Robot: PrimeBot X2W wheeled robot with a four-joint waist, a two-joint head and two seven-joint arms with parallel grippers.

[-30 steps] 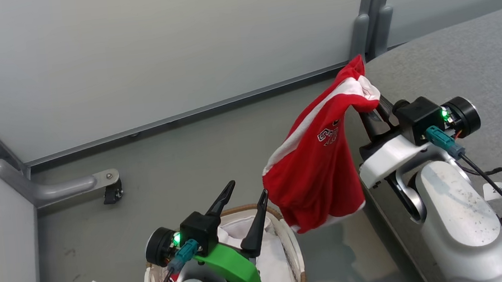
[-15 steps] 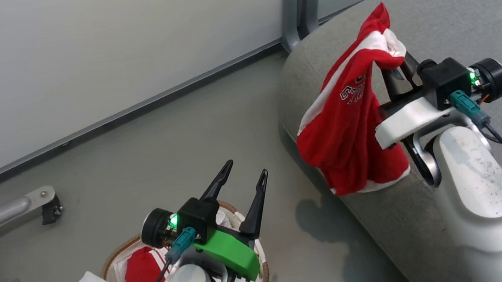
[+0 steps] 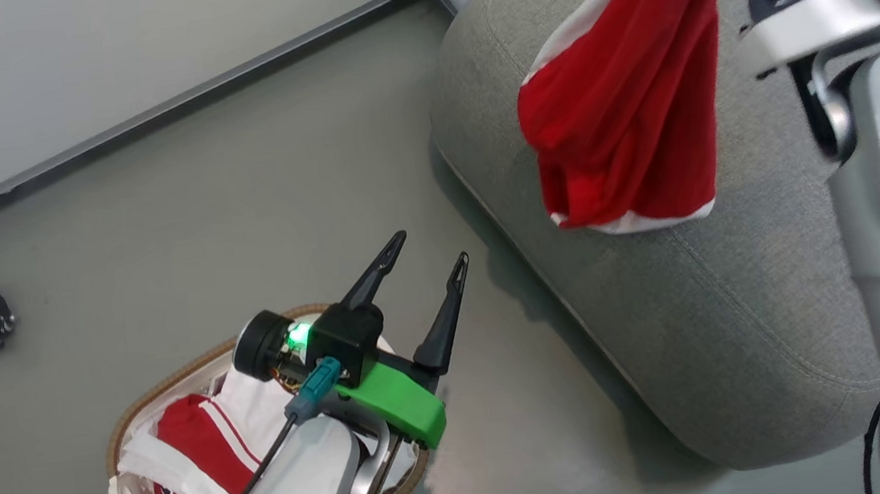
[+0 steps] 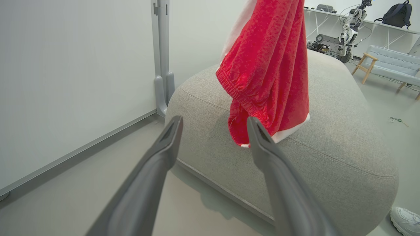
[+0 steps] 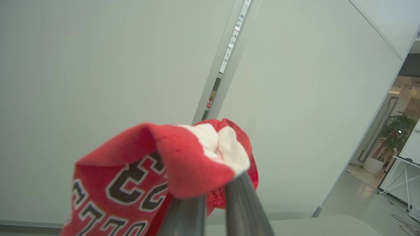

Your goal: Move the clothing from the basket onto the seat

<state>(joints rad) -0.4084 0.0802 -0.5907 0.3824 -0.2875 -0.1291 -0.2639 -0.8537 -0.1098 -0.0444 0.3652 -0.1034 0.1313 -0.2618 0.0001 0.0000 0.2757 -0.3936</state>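
Two red garments are in play. At the far left, a striped garment (image 3: 192, 440) lies in the basket (image 3: 120, 407), and its loose white folds could snag on the rim when it is lifted. Just right of it, the left gripper (image 3: 430, 249) hovers over the basket's edge, fingers spread wide with nothing between them. Further right, the seat (image 3: 737, 315) lies under the lettered garment (image 3: 628, 100), which hangs from the right gripper (image 5: 213, 196), whose fingers are clenched on a small bunched fold. The hem dangles close to the cushion's rounded side nearest the floor (image 3: 203, 221); whether it touches the fabric I cannot tell. Letting go here risks the cloth sliding off that curve to the floor. With so little fabric pinched, a jolt might also pull it free early.
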